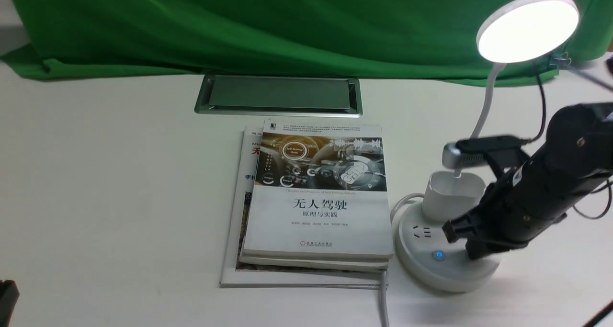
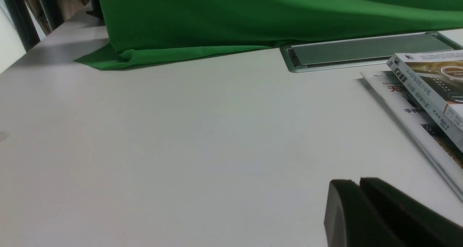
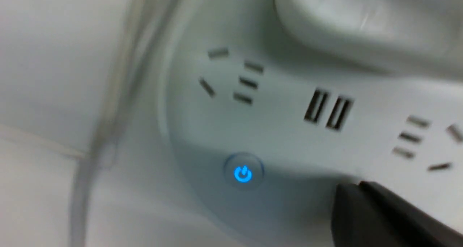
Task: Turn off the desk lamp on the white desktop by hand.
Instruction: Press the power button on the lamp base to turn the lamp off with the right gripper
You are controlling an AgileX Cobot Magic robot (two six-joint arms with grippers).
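2 books (image 1: 316, 197) are stacked at the middle of the white surface (image 1: 119, 183). The desk lamp (image 1: 448, 195) is set just to their right, its round head (image 1: 527, 28) lit and a blue button (image 3: 243, 174) glowing on its base. The right pincer (image 3: 358, 191), fingers pressed together, is held over that base near the button; contact cannot be told. The left pincer (image 2: 358, 183), likewise closed, is seen low over bare surface at the left.
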